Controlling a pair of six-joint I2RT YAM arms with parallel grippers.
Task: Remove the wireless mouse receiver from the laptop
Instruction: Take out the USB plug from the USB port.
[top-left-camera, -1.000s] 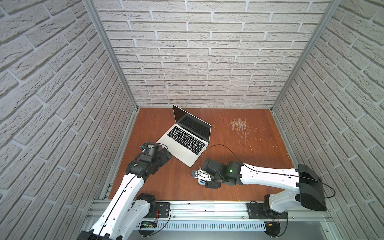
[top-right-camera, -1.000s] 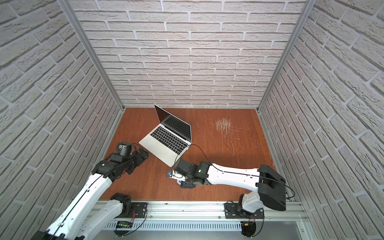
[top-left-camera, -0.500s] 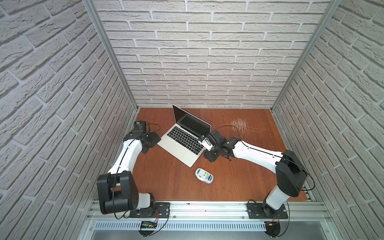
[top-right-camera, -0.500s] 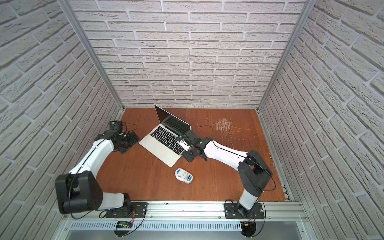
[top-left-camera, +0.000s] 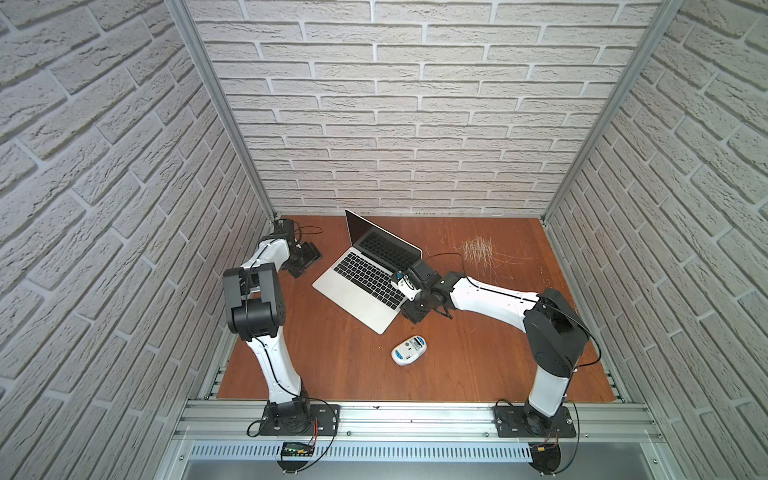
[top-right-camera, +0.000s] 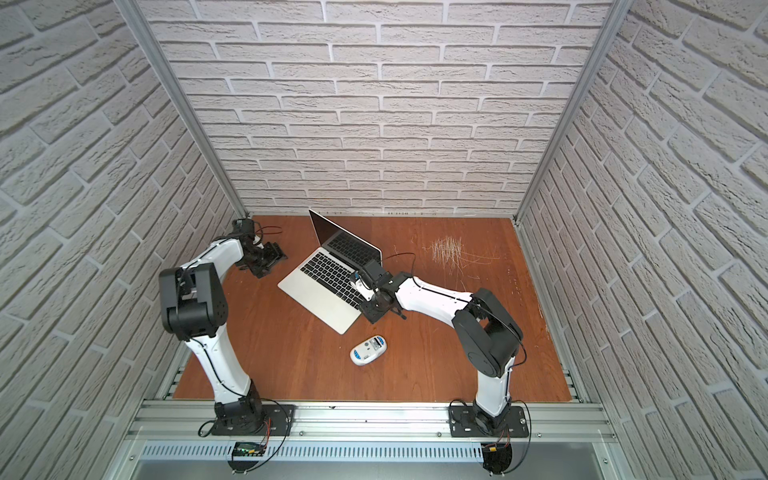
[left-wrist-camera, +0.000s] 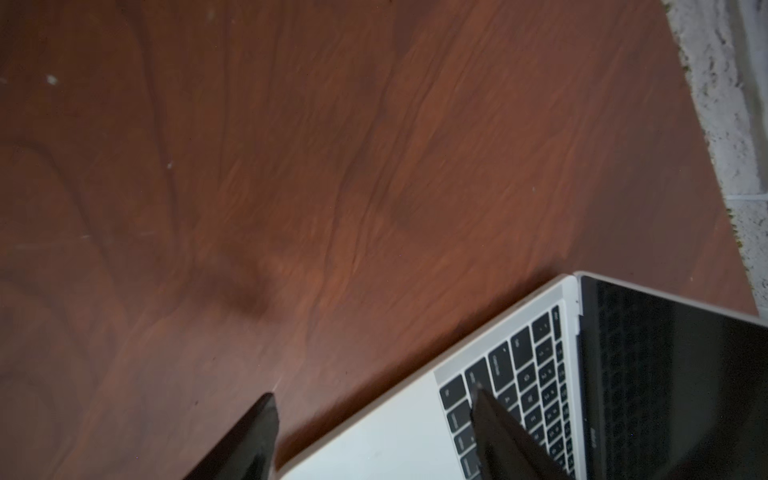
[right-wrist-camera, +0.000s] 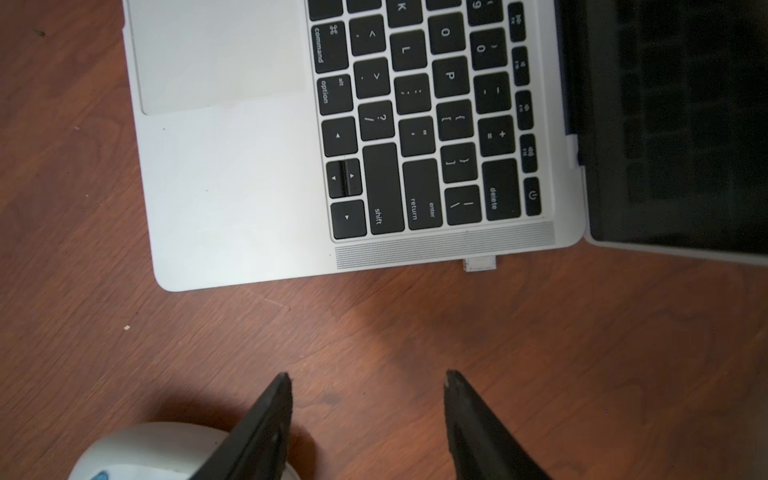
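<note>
The silver-grey laptop (top-left-camera: 361, 286) (top-right-camera: 324, 291) (left-wrist-camera: 390, 432) (right-wrist-camera: 232, 174) stands open on the wooden table, turned at an angle. The wireless mouse receiver (right-wrist-camera: 480, 264) is a small white stub sticking out of the laptop's right edge near the hinge; in both top views my right arm hides it. My right gripper (top-left-camera: 409, 306) (top-right-camera: 370, 312) (right-wrist-camera: 368, 375) is open and hovers over bare wood just off that edge, short of the receiver. My left gripper (top-left-camera: 308, 259) (top-right-camera: 270, 259) (left-wrist-camera: 372, 390) is open, empty, beside the laptop's back-left corner.
A white oval mouse (top-left-camera: 408, 350) (top-right-camera: 368, 350) (right-wrist-camera: 158, 449) lies on the table in front of the laptop's right corner, close to one right finger. Pale scratches (top-left-camera: 478, 251) mark the back right. Brick walls close in three sides.
My right gripper left the mouse lying near the front and moved back to the laptop's right edge. The left arm swung from the front left to the back-left corner.
</note>
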